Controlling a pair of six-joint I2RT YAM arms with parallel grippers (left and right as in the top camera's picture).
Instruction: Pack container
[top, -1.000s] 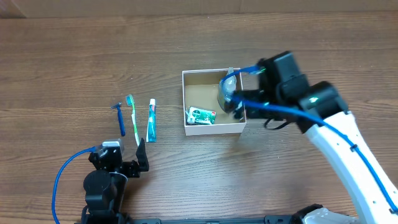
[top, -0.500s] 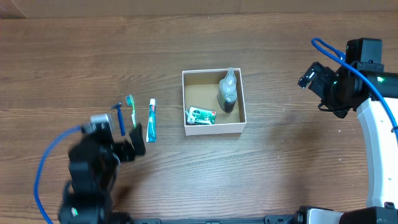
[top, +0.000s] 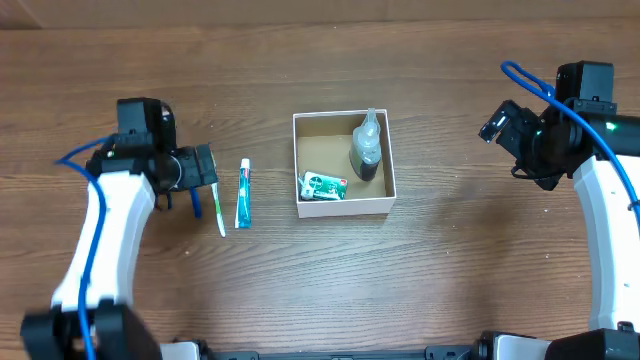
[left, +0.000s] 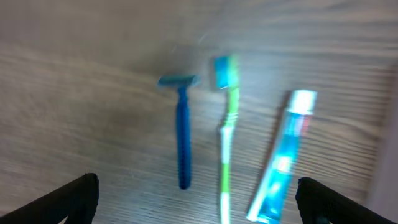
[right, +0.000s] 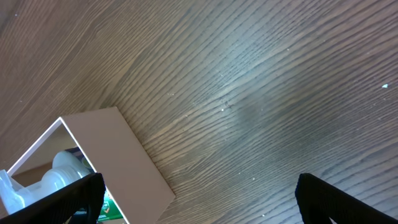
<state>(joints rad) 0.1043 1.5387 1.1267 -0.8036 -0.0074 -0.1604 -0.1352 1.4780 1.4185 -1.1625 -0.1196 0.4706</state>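
The container (top: 345, 207) sits at the middle of the wooden table (top: 300, 290), open-topped, white outside and brown cardboard inside. From overhead, a clear bottle (top: 367, 145) is against its right wall, and a green packet (top: 323, 186) lies by its near wall, left of the bottle.

Left of the container and well apart from it, three things lie side by side, each running far to near. A toothpaste tube (top: 243, 193) is closest to the box, then a toothbrush (top: 219, 212), then a blue razor (top: 195, 205) farthest left. The left gripper (top: 200, 168) hovers over the far ends of the razor and toothbrush and hides them from overhead. The left wrist view, though blurred, shows all three, whole but for the toothbrush's near end, with the razor head, the brush head and the white tube cap at the far end. It also shows the fingers (left: 78, 196) spread wide to either side of the row, holding nothing.

The right gripper (top: 497, 122) is at the right of the table, well apart from the container. Overhead does not make clear how its jaws stand; the right wrist view does — its fingers (right: 336, 199) are spread wide over bare wood, empty. That view also catches a white wall of the container at its lower left, with the bottle's top and a bit of the green packet inside.
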